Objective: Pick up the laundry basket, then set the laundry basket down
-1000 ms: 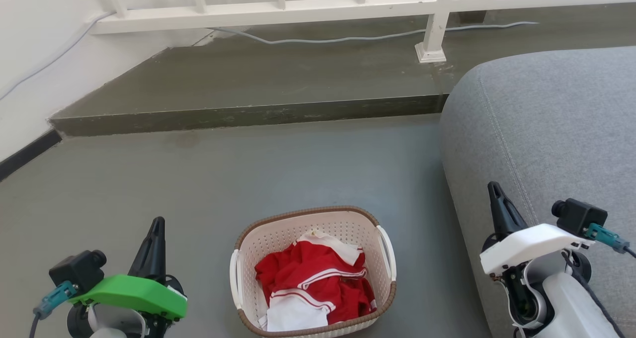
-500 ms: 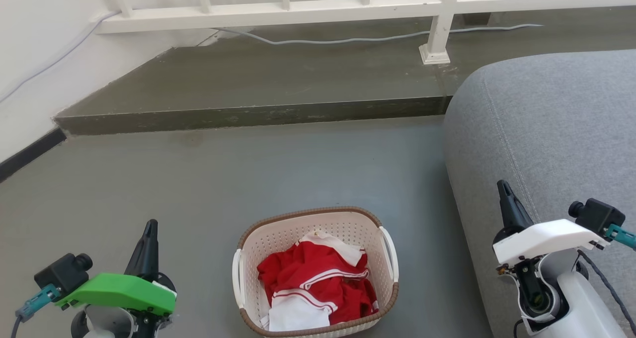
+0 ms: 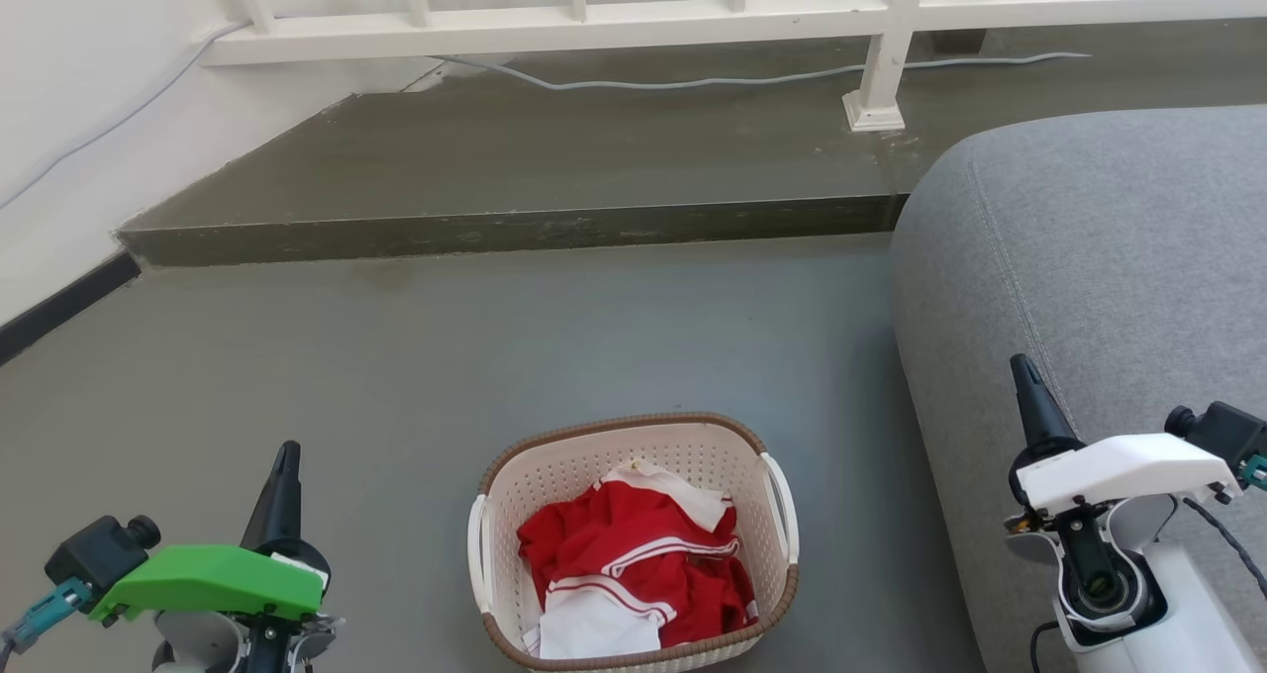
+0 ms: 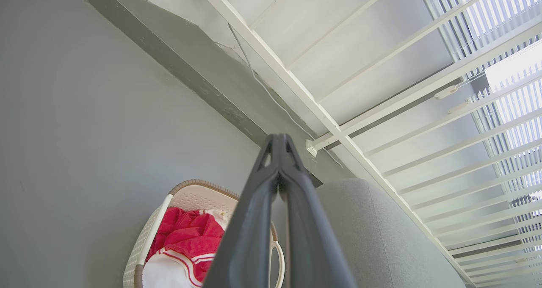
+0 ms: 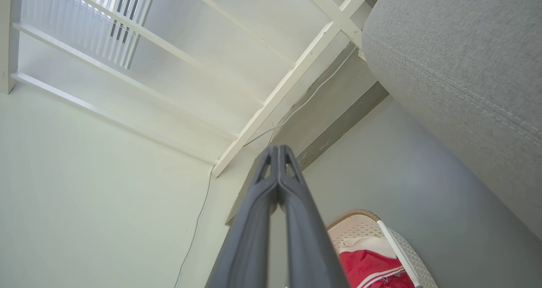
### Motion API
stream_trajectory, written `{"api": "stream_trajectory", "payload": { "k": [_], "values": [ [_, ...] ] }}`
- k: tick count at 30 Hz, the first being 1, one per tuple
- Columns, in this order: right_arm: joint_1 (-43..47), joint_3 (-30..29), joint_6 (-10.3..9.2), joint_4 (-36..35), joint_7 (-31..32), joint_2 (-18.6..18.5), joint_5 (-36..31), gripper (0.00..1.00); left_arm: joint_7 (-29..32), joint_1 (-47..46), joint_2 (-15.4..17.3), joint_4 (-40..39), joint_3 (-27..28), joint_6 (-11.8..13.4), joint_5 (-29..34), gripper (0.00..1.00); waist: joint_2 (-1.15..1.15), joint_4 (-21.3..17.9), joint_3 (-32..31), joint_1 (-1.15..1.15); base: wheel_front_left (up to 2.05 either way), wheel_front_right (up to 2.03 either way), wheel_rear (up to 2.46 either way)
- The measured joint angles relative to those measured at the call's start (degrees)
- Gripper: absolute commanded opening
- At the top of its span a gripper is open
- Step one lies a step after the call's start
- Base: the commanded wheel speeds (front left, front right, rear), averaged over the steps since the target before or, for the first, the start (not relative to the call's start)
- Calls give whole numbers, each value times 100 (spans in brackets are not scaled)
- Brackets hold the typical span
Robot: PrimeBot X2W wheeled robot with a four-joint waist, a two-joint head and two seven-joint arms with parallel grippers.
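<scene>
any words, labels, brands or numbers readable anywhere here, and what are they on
None to read: no words, labels, brands or numbers show on the laundry basket, the clothes in it, the grey sofa, the left pincer or the right pincer.

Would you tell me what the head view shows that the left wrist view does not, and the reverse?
The head view adds the right gripper, the basket's full rim with both handles, and a black baseboard along the wall. The left wrist view adds window blinds above the railing. Both share the left gripper, shut; the basket on the floor with red and white clothes inside; the sofa; the railing; the grey cable; and the step.
</scene>
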Motion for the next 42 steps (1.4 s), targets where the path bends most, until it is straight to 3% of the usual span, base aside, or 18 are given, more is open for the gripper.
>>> {"api": "stream_trajectory", "payload": {
  "k": [42],
  "values": [
    [62, -1048, 358, -174, 828, 246, 2894, 0, 818, -14, -207, 41, 733, -59, -2622, 0, 0, 168, -42, 0, 0, 0, 0]
  ]
}}
